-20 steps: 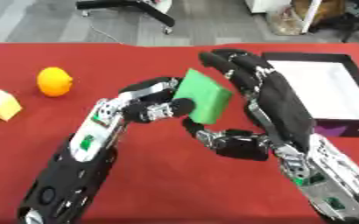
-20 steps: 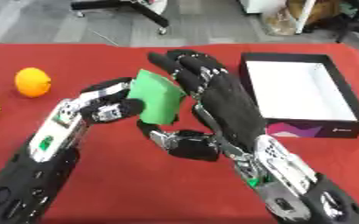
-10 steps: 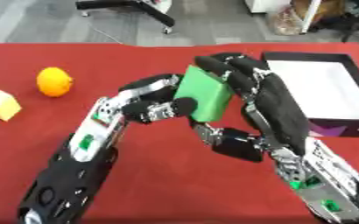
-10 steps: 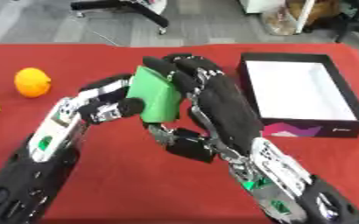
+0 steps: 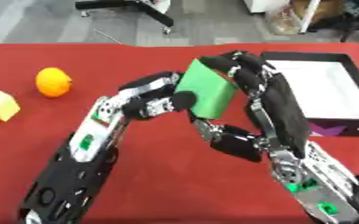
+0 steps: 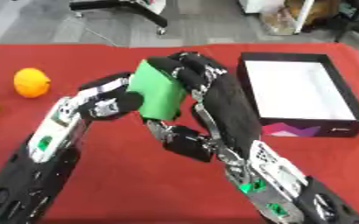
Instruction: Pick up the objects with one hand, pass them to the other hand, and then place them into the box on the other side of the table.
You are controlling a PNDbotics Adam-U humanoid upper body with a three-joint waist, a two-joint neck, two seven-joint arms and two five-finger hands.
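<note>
Both hands meet on the flat-faced green rectangular block (image 5: 207,89), held above the red surface (image 5: 160,175); the left hand (image 5: 158,101) pinches its left side while the right hand (image 6: 205,94) has its fingers (image 5: 244,70) curled over its top edge. It looks rigid and light, probably smooth, so opposite flat faces seem the safest hold

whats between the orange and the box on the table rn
Both hands meet there around the green block: the left hand at its left side, the right hand curled over its top. The left eye view shows it, between the orange and the box.
</note>
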